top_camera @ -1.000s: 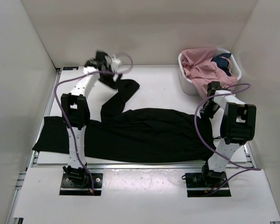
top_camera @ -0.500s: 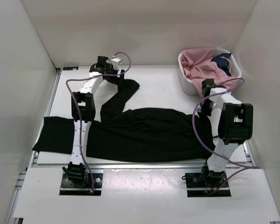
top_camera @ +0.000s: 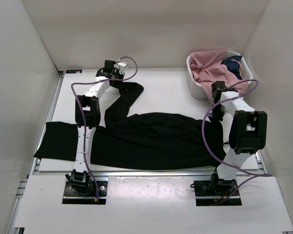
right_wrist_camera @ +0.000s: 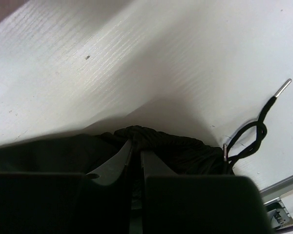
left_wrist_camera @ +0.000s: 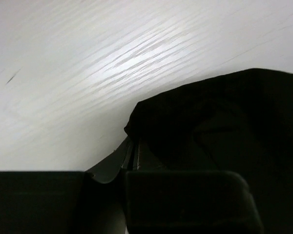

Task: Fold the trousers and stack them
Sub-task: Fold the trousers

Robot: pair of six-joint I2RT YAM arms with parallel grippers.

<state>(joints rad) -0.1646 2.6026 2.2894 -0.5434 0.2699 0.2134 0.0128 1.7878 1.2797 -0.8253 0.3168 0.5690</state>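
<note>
Trousers (top_camera: pixel 151 139): black, spread flat across the near half of the counter (top_camera: pixel 171 92). One leg runs to the left edge, the other bends up toward the far left. Waist lies at the right, drawstring (right_wrist_camera: pixel 254 131) trailing loose.

Left gripper (left_wrist_camera: pixel 132 148): clenched on the hem of the upturned leg.

Right gripper (right_wrist_camera: pixel 136 146): clamped on bunched waistband cloth.

Far right corner: white basket (top_camera: pixel 194 85) holding a pink garment (top_camera: pixel 210 70) and a dark blue cloth (top_camera: pixel 232 63).
</note>
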